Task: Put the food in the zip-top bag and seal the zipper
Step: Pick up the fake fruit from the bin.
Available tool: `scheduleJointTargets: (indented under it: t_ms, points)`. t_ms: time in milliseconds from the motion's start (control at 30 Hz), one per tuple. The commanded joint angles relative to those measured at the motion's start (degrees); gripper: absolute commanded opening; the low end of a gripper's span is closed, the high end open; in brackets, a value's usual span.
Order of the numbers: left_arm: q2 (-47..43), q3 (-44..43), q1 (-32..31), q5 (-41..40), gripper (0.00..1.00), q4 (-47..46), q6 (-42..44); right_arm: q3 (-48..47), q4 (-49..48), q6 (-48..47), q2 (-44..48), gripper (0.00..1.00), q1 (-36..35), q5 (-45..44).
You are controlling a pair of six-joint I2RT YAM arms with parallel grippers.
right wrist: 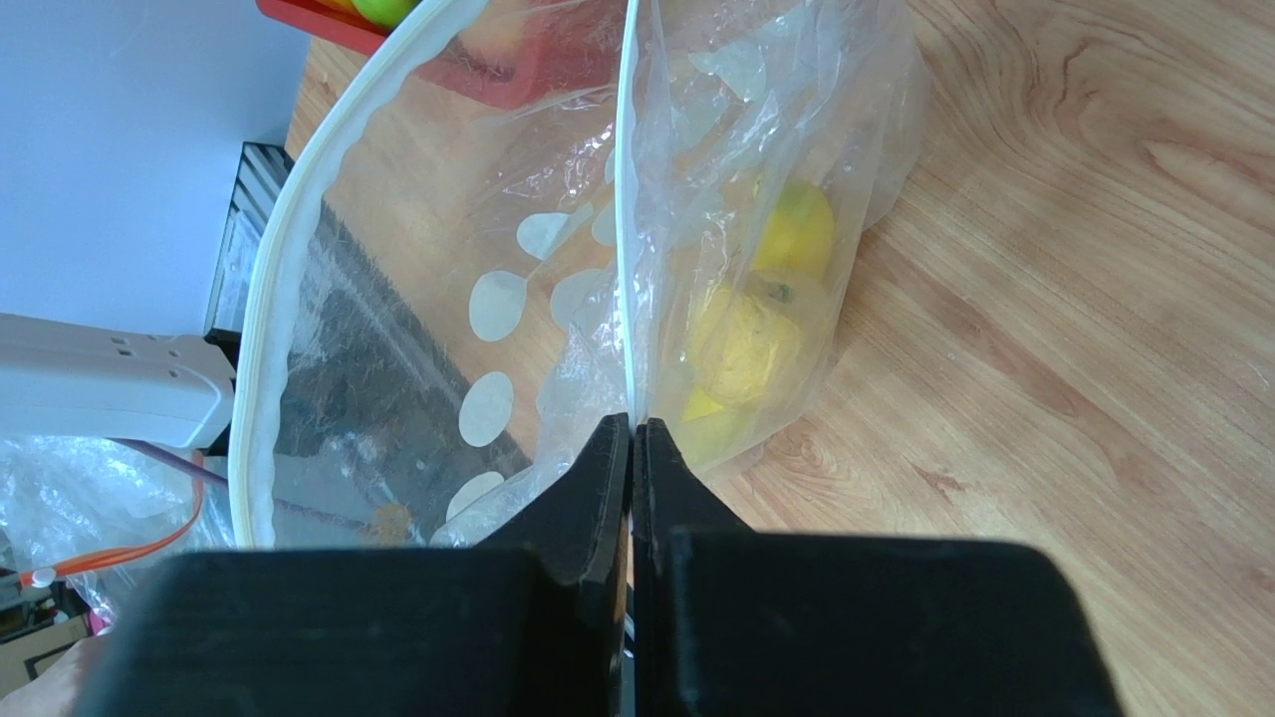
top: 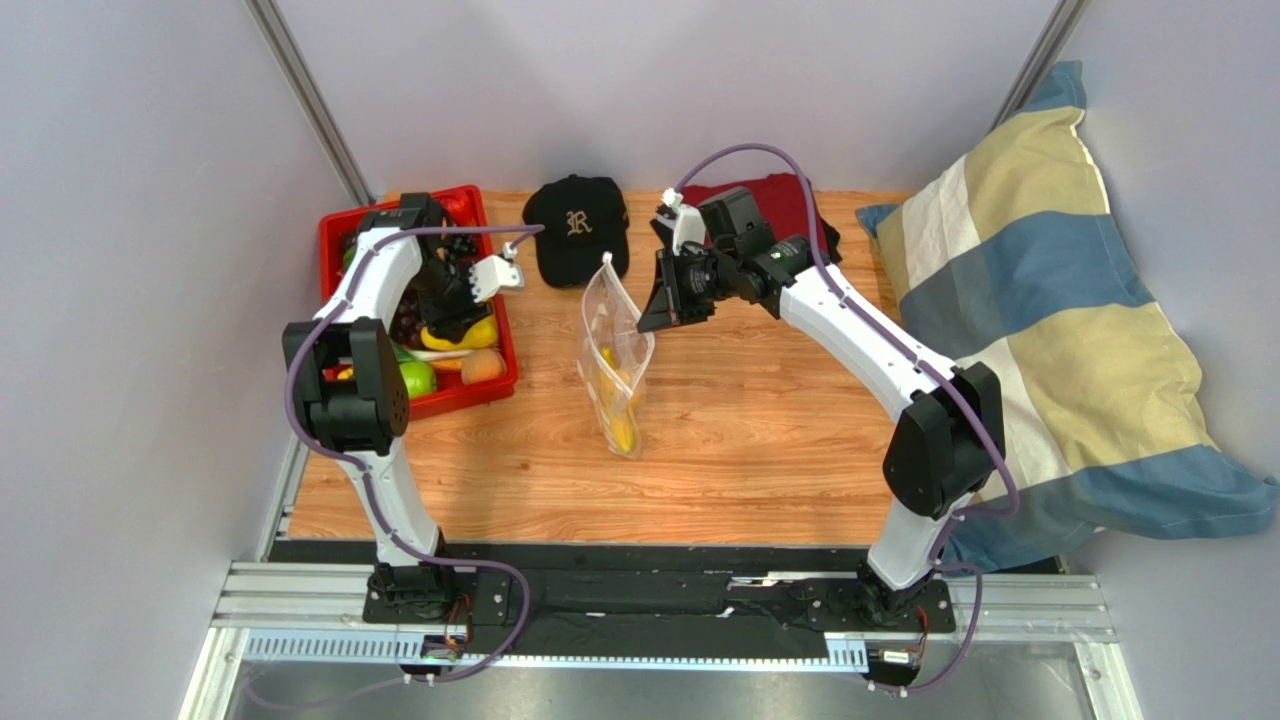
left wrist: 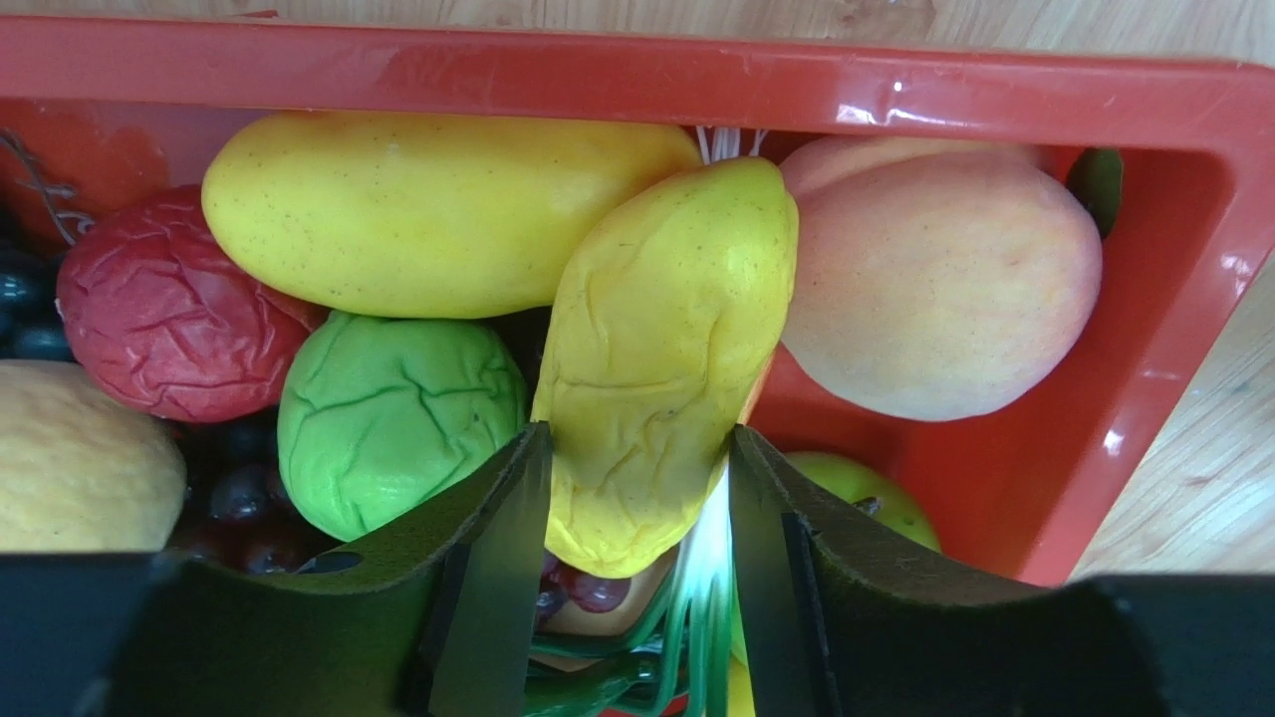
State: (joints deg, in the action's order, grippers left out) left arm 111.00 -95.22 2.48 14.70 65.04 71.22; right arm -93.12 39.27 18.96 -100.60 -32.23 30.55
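Left gripper is down in the red tray, fingers part open on both sides of a wrinkled yellow piece. The piece lies tilted on the pile, touching a long yellow fruit and a peach. A green fruit sits just left of it, with a red fruit further left. Dark grapes lie under them.

Right gripper has its jaws together, pinching one lip of the bag at the rim. The bag's top is held up and its lower end rests on the table. It sits between the two arms, right of the tray and apart from it. The bag mouth is open: the white zipper on the far lip bows well away from the pinched lip. Two yellow bits lie at the bottom of the bag. I cannot see the slider tab.

A black cap lies behind the bag, a red cloth is at the back edge, and a striped pillow is far right.
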Motion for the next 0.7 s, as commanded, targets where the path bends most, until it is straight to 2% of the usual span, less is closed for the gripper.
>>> scheduleJointTargets:
  t_ms: [0, 133, 200, 400, 533, 667]
  points:
    - [-2.00, 0.29, 0.77, 1.99, 0.53, 1.33, 3.40, -2.33, -0.51, -0.50, 0.67, 0.00, -0.38, 1.62]
    - [-5.00, 5.12, 0.68, 3.58, 0.74, -4.29, 3.22, -3.20, -0.51, 0.29, -0.82, 0.00, -0.38, 3.37]
    - [-4.22, 5.13, 0.42, 3.67, 0.76, -5.62, 3.31, -3.73, -0.24, 0.64, -1.18, 0.00, -0.29, 3.64]
    - [-0.62, 3.46, -0.11, 2.62, 0.73, -8.35, 2.96, -3.38, -0.16, 0.46, -0.92, 0.00, -0.38, 3.12]
    - [-0.70, 3.99, -0.11, 2.35, 0.65, -8.70, 3.49, -3.03, -0.24, 0.29, -1.01, 0.00, -0.38, 3.03]
    - [-4.20, 8.99, -0.11, 2.35, 0.58, -14.48, 2.87, -2.51, -1.38, 0.72, -1.18, 0.00, -0.38, 3.55]
